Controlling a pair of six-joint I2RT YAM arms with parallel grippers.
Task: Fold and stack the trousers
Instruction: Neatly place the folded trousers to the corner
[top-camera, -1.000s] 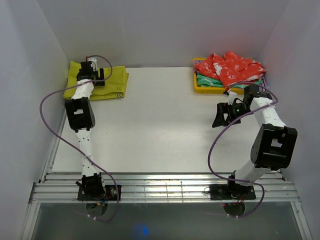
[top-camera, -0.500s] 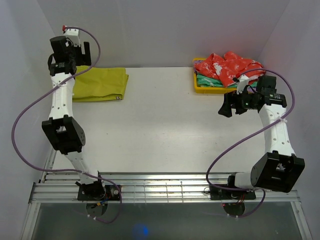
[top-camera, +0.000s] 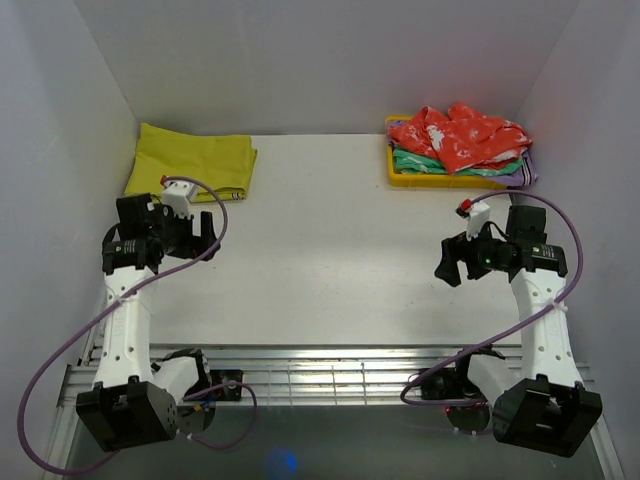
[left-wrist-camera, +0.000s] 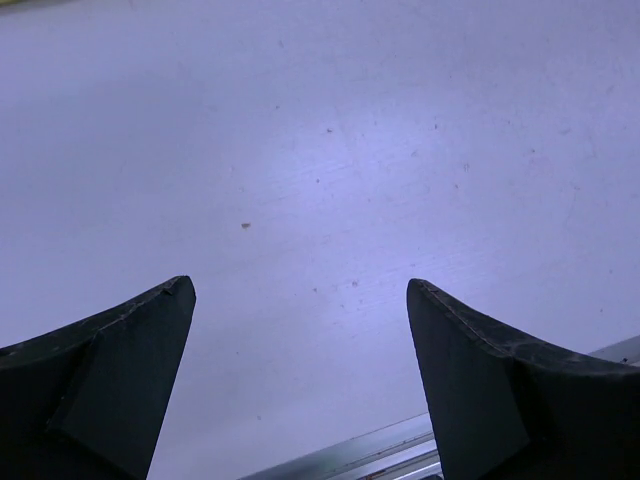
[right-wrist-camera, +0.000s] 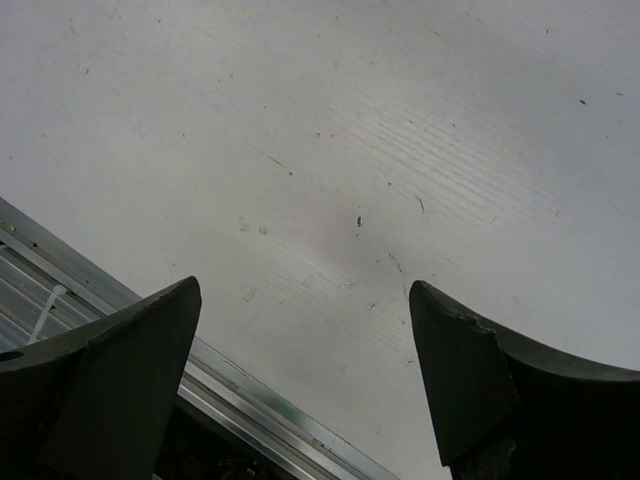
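**Both arms backed off; trousers (top-camera: 190, 162) lie folded at the far-left corner of the bench (top-camera: 330, 230).**

1 s ago the left end effector (left-wrist-camera: 298, 282) sat on the cloth. Now it hangs over bare bench closer to its base, jaws wide, holding nothing. The right end effector (right-wrist-camera: 304, 284) has also pulled toward the near edge, jaws wide and empty. I read that as fold done and release complete, both arms retreating. The trousers are plain mustard cloth in a flat rectangular fold with soft edges. The bench is matte white and lightly scuffed. The yellow tray (top-camera: 400, 178) at far right holds a crumpled red patterned garment (top-camera: 460, 135) over a green garment (top-camera: 420, 160), untouched.
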